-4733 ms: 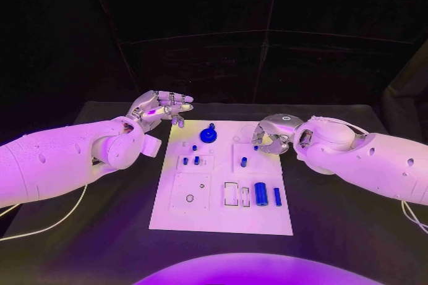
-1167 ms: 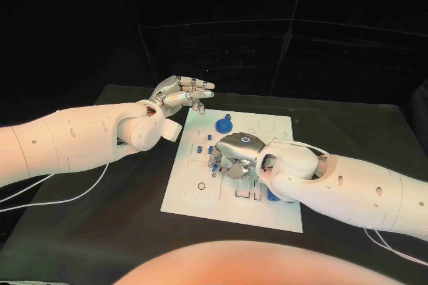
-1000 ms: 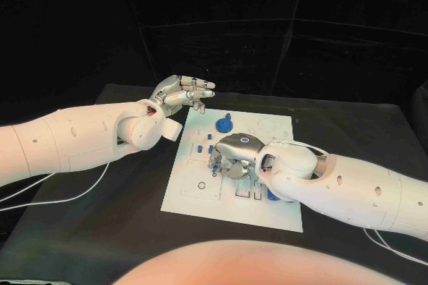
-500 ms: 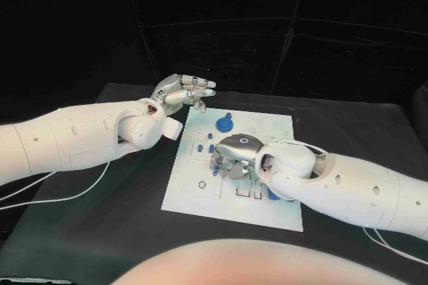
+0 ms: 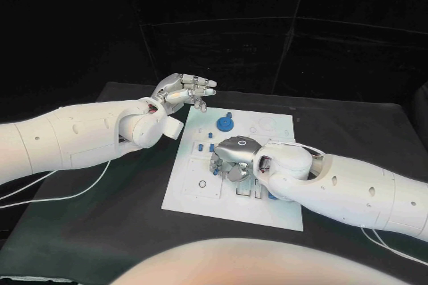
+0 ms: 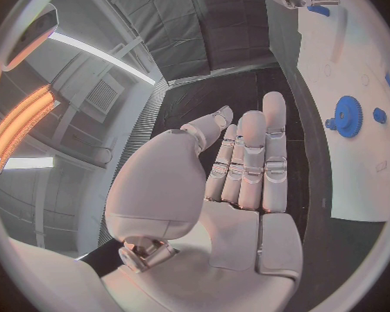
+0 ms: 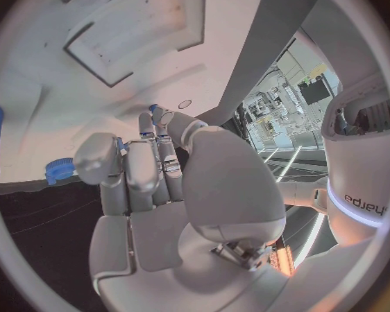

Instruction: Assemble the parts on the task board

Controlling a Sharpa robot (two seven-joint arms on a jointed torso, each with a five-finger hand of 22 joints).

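The white task board (image 5: 234,208) lies in the middle of the black table. My right hand (image 5: 234,159) hangs low over the board's middle, fingers curled down, and pinches a small blue part (image 7: 119,146) between thumb and fingertips. A blue gear (image 5: 226,121) stands at the board's far end, also visible in the left wrist view as the blue gear (image 6: 347,111). Two small blue pegs (image 5: 201,148) stand just left of my right hand. My left hand (image 5: 184,91) hovers above the board's far left corner, fingers stretched out, holding nothing.
Another blue part (image 5: 270,196) peeks out beside my right forearm on the board's right side. Pale rectangular recesses (image 7: 134,41) lie in the board ahead of the right hand. Black table (image 5: 107,223) surrounds the board, and a white cable (image 5: 54,198) trails under my left arm.
My right hand has come from the board's far right side to its middle and risen a little since the earlier pictures. My left hand has stayed in place.
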